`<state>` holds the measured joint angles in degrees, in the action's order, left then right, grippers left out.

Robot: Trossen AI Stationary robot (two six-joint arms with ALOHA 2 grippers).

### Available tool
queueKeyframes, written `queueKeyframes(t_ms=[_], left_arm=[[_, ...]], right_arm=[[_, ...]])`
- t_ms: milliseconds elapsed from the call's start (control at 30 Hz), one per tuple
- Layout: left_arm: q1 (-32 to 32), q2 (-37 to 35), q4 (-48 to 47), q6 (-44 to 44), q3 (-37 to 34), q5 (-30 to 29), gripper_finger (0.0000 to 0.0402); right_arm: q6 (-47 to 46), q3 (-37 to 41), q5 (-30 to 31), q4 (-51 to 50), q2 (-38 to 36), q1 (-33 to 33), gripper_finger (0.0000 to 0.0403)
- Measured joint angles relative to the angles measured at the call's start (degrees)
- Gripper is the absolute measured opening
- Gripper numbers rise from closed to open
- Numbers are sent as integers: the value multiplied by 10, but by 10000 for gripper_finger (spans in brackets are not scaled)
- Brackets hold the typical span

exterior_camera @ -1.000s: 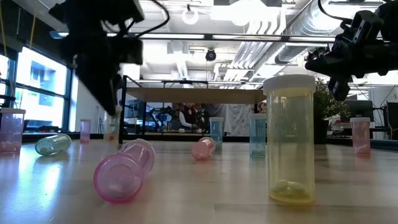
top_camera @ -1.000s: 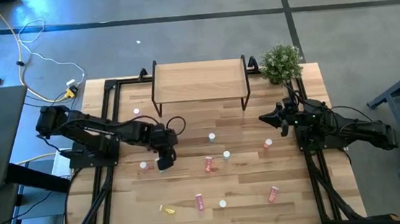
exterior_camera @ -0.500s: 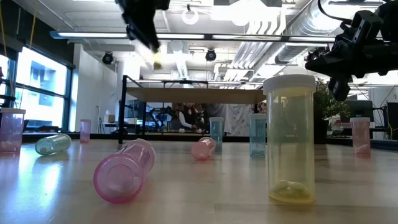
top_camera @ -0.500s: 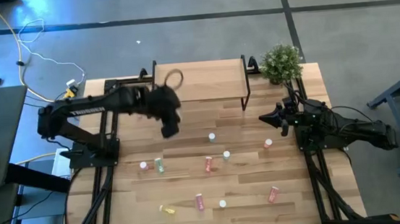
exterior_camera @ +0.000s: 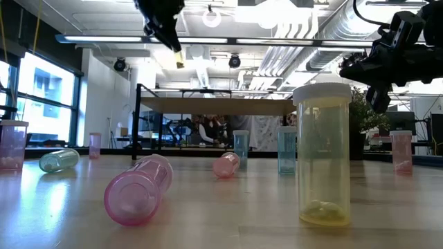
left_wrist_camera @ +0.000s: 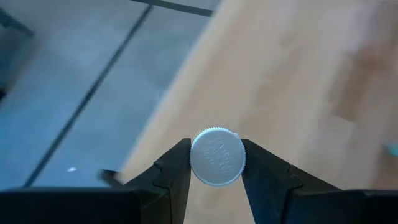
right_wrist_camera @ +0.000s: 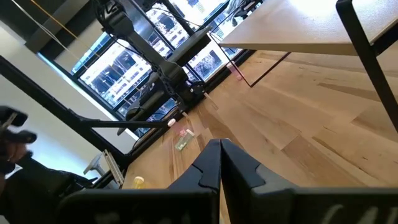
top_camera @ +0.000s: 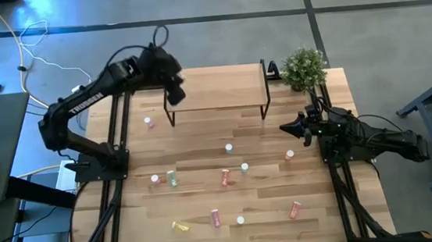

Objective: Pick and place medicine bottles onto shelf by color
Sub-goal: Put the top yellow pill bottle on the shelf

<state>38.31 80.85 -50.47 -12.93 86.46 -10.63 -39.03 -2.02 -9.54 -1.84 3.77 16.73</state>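
Observation:
My left gripper (top_camera: 175,94) hangs high over the left end of the shelf (top_camera: 217,86), shut on a small medicine bottle (left_wrist_camera: 217,157) whose white cap faces the wrist camera. The low view shows a pale yellowish end of this bottle (exterior_camera: 178,63) below the fingers. Several other medicine bottles lie or stand on the tabletop, among them a green one (top_camera: 172,179), a red one (top_camera: 226,177) and a yellow one (top_camera: 182,227). At the table's right side my right gripper (top_camera: 285,127) is shut and empty. My left gripper pinches the bottle between its two fingers at the rim of the white cap (left_wrist_camera: 196,159), one finger on each side. The fingers slant down toward the table's right side. The bottle is lifted clear above the shelf's left end; the cap hides its body.
A potted plant (top_camera: 304,68) stands at the far right corner beside the shelf. A pink bottle (top_camera: 148,121) stands near the shelf's left legs. In the low view a tall yellow bottle (exterior_camera: 322,155) stands upright and a pink one (exterior_camera: 138,188) lies nearby.
My left gripper has risen from the tabletop left of centre with the bottle held in it and swung toward the far edge, ending high over the shelf's left end. The bottle has been lifted clear of the table.

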Motion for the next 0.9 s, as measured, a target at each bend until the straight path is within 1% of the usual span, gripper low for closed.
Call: queueKeyframes(t_ms=[67,167,300,467,567,767,900], left_arm=[[23,3,5,-19,0,1,119],[55,4,8,-29,0,19,119],[88,4,11,-29,0,44,119],[114,6,12,-14,9,59,119],[116,19,-5,14,47,70,119],[116,81,-85,55,170,81,119],[116,129,-129,86,211,92,119]], right_arm=[[0,0,0,0,0,0,0],[-4,0,0,0,0,0,0],[-31,0,17,-1,0,0,0],[-30,0,25,-1,0,0,0],[-30,0,25,-1,0,0,0],[-30,0,29,-1,0,0,0],[-30,0,29,-1,0,0,0]])
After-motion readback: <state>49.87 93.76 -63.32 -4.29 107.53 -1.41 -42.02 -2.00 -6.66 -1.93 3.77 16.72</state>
